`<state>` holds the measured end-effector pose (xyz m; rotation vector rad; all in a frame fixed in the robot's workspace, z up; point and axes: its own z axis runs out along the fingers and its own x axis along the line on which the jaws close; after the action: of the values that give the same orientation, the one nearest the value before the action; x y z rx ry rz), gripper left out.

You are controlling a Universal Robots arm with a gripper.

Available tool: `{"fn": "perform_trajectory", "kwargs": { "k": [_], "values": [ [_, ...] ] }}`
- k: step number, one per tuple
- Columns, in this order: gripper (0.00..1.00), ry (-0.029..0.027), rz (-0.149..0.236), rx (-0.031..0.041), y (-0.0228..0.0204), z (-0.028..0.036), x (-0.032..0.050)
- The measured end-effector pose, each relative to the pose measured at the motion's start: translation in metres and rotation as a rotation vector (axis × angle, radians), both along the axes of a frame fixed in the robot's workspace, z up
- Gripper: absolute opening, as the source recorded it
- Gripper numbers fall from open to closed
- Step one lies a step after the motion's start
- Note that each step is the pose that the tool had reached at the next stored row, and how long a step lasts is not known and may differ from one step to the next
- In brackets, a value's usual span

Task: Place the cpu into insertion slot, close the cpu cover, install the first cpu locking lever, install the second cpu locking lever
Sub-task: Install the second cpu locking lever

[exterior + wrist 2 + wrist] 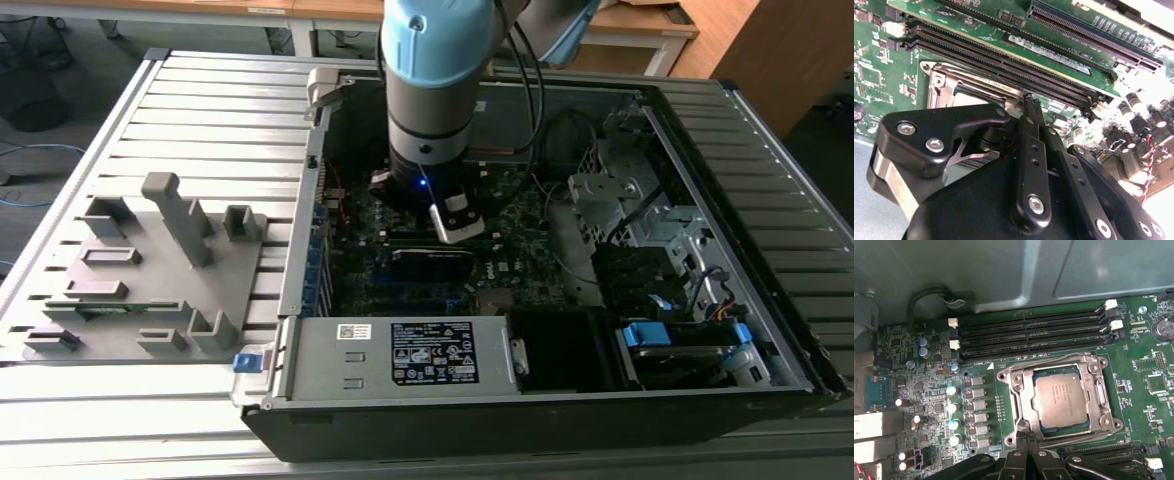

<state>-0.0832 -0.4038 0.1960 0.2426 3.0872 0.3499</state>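
Inside the open computer case (747,110), the arm (430,80) reaches down over the motherboard (1149,365). The gripper (1026,439) has its fingers (1032,107) drawn together, nothing visible between them, their tips at the edge of the insertion slot (1016,385). The cpu (1060,398) lies flat in that slot, its silver top exposed, with the cpu cover (1102,390) framing it down around the chip. Empty memory slots (1034,332) run just beside the socket. In the exterior view, a grey fixture tray (134,290) sits to the exterior view's left of the case.

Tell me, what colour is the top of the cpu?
Dull silver-grey; the cpu shows best in the first wrist view.
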Motion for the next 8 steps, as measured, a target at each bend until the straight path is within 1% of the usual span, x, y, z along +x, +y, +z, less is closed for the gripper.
{"fn": "perform_trajectory", "kwargs": {
  "k": [3, 8],
  "values": [
    [0.11, -0.0012, 0.000, 0.0044, -0.0007, -0.0010, -0.0009],
    [0.11, -0.0035, 0.000, 0.0229, -0.0019, -0.0022, -0.0032]
  ]
}}
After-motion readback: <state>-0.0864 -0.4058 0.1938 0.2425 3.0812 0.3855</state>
